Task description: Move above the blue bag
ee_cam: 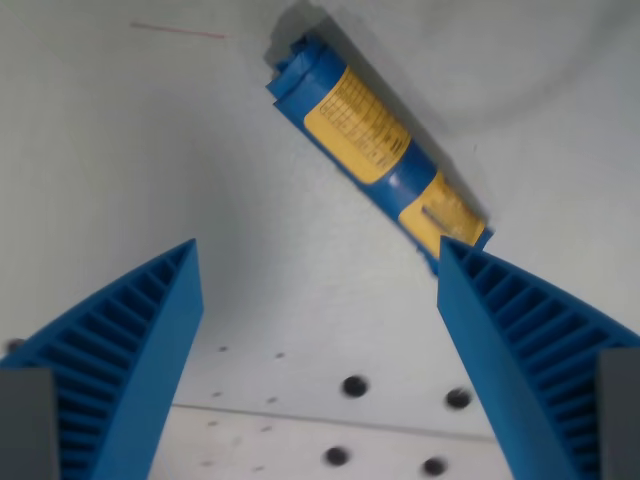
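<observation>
Wrist view is showing the gripper [318, 262] w/ its two blue ribbed fingers [130, 340] spreading wide apart, nothing sitting btwn them. A blue plastic bag w/ yellow printed labels [375, 150], long and rolled-looking, is lying diagonally on the white table surface [120, 150], running from upper centre down toward the wrist view's right. Its lower end is disappearing behind the right-side finger tip. Dark round holes [354, 385] are dotting the table nr the bottom.
</observation>
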You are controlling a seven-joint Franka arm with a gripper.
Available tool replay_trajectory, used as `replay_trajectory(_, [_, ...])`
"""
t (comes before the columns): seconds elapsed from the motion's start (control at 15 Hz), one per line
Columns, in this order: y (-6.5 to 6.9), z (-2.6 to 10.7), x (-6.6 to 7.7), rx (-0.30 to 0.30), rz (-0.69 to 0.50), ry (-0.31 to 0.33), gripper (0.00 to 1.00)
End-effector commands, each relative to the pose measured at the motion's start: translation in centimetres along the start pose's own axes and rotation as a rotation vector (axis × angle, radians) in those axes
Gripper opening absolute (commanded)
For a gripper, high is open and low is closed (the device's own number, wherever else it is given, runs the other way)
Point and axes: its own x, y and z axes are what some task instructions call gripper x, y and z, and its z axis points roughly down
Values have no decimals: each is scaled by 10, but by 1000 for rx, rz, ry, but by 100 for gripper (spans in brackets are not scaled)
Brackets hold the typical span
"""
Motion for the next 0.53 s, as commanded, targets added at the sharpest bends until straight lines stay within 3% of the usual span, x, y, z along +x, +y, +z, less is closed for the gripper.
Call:
replay_trajectory(0.07, [7, 11, -2, -57, -355, 59, 100])
replay_trajectory(0.53, [16, 37, -1, -85, -543, 65, 100])
